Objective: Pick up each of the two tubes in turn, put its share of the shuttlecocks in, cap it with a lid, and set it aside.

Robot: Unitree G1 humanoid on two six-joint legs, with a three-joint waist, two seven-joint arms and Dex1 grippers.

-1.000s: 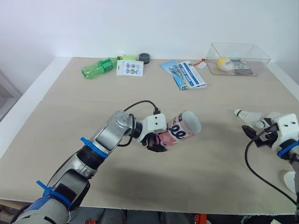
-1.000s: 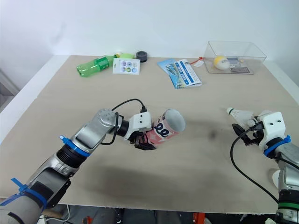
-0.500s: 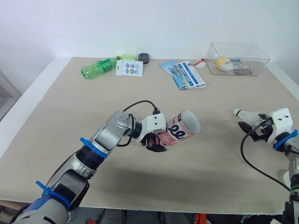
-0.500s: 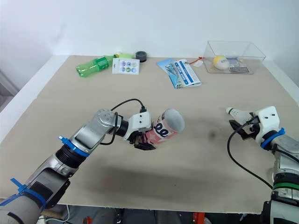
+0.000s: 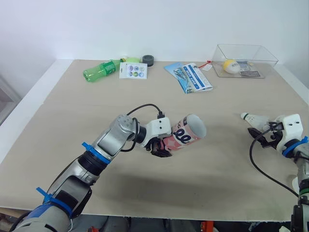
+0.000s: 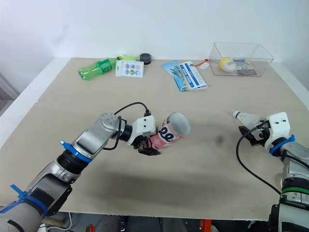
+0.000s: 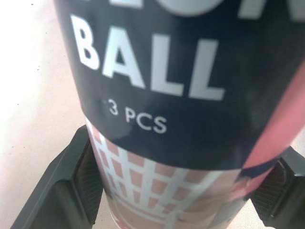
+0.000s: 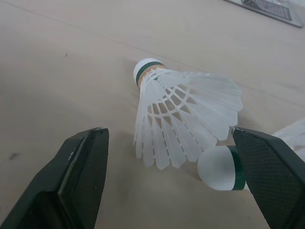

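Note:
A pink and dark tube lies tilted just above the table's middle, open mouth pointing right. My left gripper is shut on its lower end, fingers pressed to both sides of the tube. Near the right edge a white shuttlecock lies on the table. My right gripper is open just in front of it. In the right wrist view, this shuttlecock lies between the spread fingers, apart from both. A second shuttlecock's cork rests close to one finger.
Along the far edge lie a green bottle, a sticker card, a dark round lid, a blue booklet and a clear box holding a yellow ball. A white object sits at the right front edge.
My right gripper has shifted a little away from the front edge, closer to the shuttlecock. The left arm and the tube have stayed still.

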